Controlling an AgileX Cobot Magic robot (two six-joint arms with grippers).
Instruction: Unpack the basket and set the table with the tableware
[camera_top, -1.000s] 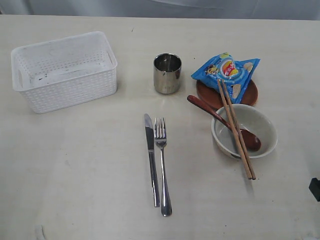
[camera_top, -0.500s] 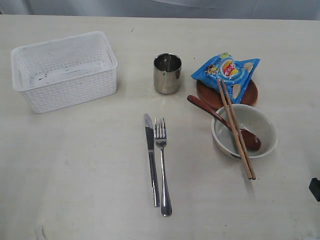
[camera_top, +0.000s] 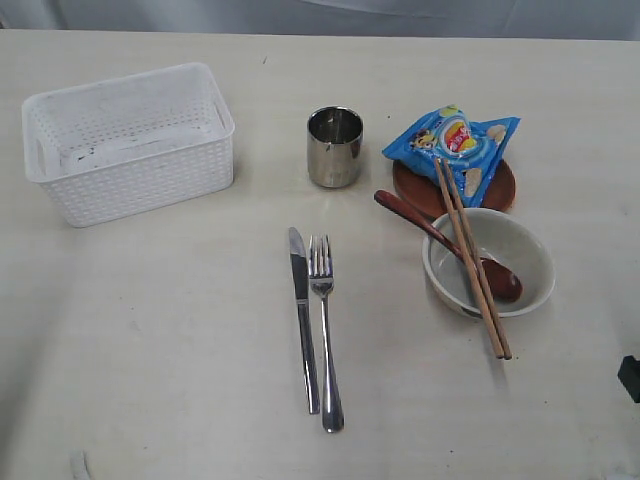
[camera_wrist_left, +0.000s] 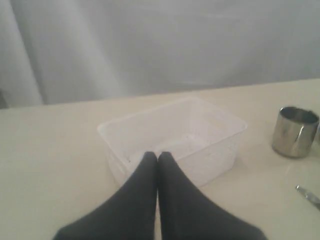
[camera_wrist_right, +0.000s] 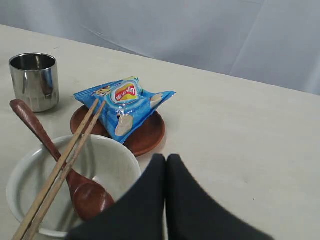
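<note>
— Cream-white table is being shown in front of a grey curtain; how is the left gripper being held?
— Its two dark fingers are being pressed flat against each other, and nothing is being gripped between them. The white basket is being seen just ahead of the fingertips, standing upright on the table
— What is being seen farther out from that gripper?
— A steel cup is being shown upright, ahead and toward the other arm's side, apart from the basket
— And how is the right gripper being held?
— It is being held closed too, with the fingers touching along their length and nothing being carried. Just ahead of its tips the brown plate is being covered in part by a blue snack bag. The white bowl is being seen close beside the fingers, toward the left arm's side; the wooden spoon is being rested with its head inside, and the chopsticks are being laid across the rim, their far ends reaching the bag
— Where are the fork and knife being shown?
— They are being seen side by side on the table, farther toward the left arm's side than the bowl
</note>
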